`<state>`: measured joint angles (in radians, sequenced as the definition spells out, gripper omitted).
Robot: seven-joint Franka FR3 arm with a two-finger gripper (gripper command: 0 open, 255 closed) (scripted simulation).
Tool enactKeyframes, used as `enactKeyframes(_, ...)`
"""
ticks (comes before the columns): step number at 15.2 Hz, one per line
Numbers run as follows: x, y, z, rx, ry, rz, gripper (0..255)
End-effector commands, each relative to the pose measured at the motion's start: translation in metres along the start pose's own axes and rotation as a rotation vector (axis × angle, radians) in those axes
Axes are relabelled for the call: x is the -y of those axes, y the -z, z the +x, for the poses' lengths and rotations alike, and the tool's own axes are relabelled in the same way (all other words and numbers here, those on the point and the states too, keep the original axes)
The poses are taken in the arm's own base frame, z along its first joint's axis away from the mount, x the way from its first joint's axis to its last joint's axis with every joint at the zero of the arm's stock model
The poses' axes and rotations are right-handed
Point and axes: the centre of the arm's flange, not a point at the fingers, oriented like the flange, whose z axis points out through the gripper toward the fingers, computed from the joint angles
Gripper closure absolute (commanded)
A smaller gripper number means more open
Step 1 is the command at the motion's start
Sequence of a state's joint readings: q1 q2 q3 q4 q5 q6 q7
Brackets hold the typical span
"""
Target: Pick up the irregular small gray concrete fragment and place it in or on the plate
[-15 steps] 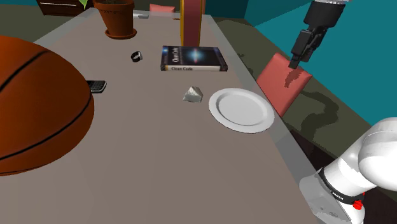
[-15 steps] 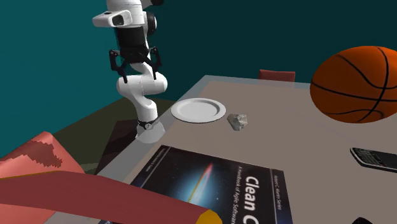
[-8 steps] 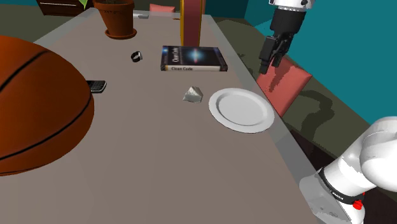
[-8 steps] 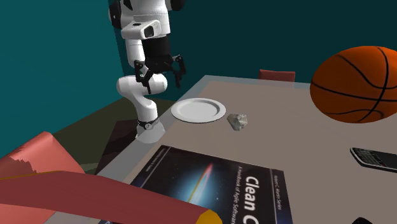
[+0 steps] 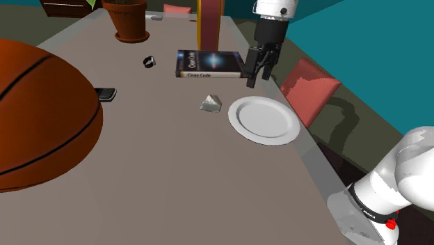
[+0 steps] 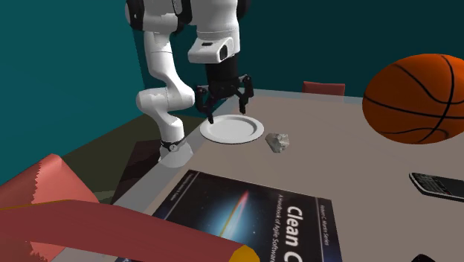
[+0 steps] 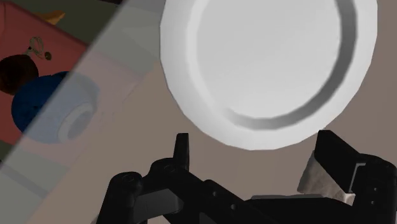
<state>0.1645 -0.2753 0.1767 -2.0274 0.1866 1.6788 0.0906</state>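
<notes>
One broad bench (image 5: 174, 167) carries everything, with a big orange basketball (image 5: 35, 118) on the shoulder view's left and a book (image 5: 211, 64) at the far side. Nearer, the white plate (image 5: 264, 120) lies empty by the right edge. Close above its far rim hangs the hand (image 5: 252, 82), fingers spread wide, holding nothing. Smallest is the pale gray fragment (image 5: 211, 103), resting on the bench just left of the plate. The hand should shift left until the fragment is centred between the fingers, then descend straight and close across its flatter faces, so the angular lump cannot squirt out.
</notes>
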Motion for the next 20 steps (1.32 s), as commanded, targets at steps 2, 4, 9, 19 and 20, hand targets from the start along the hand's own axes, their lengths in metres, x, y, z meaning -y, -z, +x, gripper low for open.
enactKeyframes(2, 0.025, -0.008, 0.027, 0.008, 0.029, 0.016, 0)
enactKeyframes(4, 0.044, -0.014, 0.044, 0.013, 0.049, 0.026, 0)
enactKeyframes(9, 0.087, -0.026, 0.082, 0.026, 0.093, 0.049, 0)
enactKeyframes(19, 0.089, -0.066, 0.081, 0.026, 0.093, 0.049, 0)
enactKeyframes(20, 0.089, -0.066, 0.081, 0.026, 0.093, 0.049, 0)
